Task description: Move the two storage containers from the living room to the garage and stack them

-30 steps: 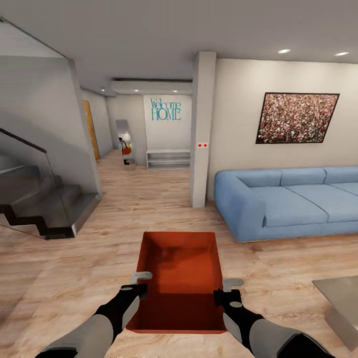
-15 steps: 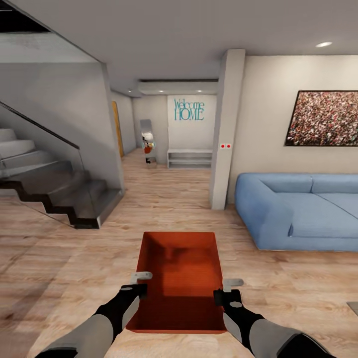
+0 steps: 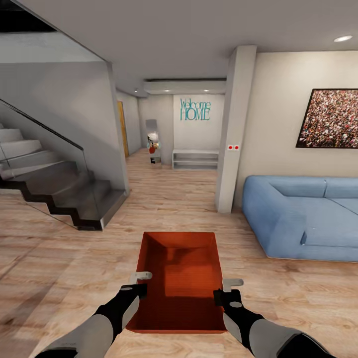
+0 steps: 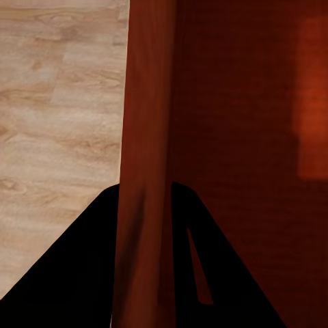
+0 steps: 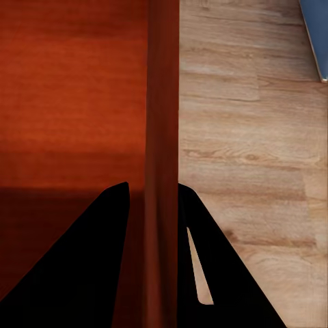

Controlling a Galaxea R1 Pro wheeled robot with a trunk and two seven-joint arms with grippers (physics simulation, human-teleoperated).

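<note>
A living room with a light plank floor (image 3: 59, 258) is seen, stairs (image 3: 54, 194) at the left and a blue sofa (image 3: 303, 219) at the right. One orange-red container (image 3: 181, 278) is held level out front, the left gripper (image 3: 141, 281) and right gripper (image 3: 226, 288) each with fingers clamped over a side wall, so it can be carried. Compared with a second ago, the view has swung left: the sofa sits further right and more of the stairs is shown.

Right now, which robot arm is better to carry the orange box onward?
Neither alone: both. The left gripper clamps the storage container's left wall, the right gripper its right wall, each with jaws straddling the thin wall. Releasing either would probably tip it.
</note>
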